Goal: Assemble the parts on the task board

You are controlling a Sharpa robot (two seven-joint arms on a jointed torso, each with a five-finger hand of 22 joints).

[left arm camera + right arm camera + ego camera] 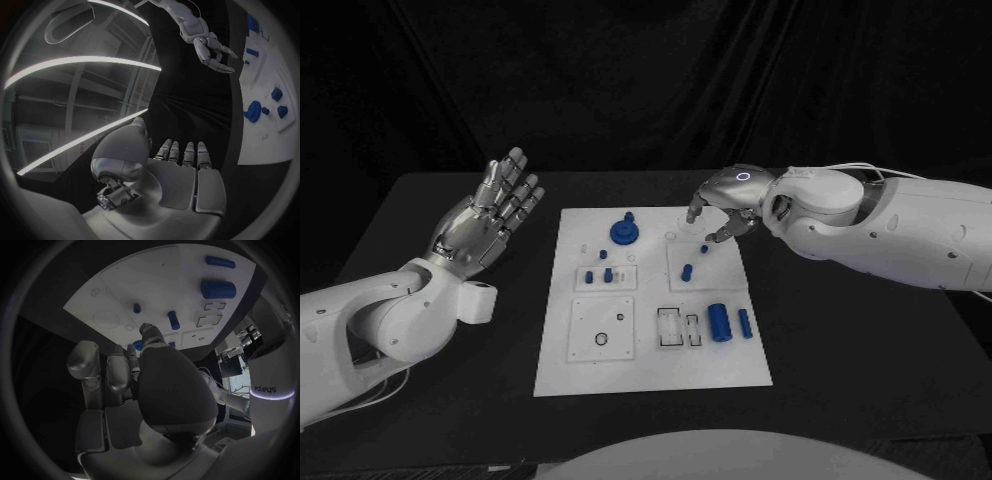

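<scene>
Blue parts (720,322) mostly loose on white board (653,370), centre frame; round one (623,233) seemingly seated. Much left, judging so. Right hand (720,212) curled over board's upper edge, grasp untellable. Left hand (495,215) released, raised left.

Dim, desaturated views – bright ceiling strips glare (wrist views bend edges).

Head cam is looking moderately down; wrist fisheyes are peering past their palms, all sharing the task board (653,370).
</scene>
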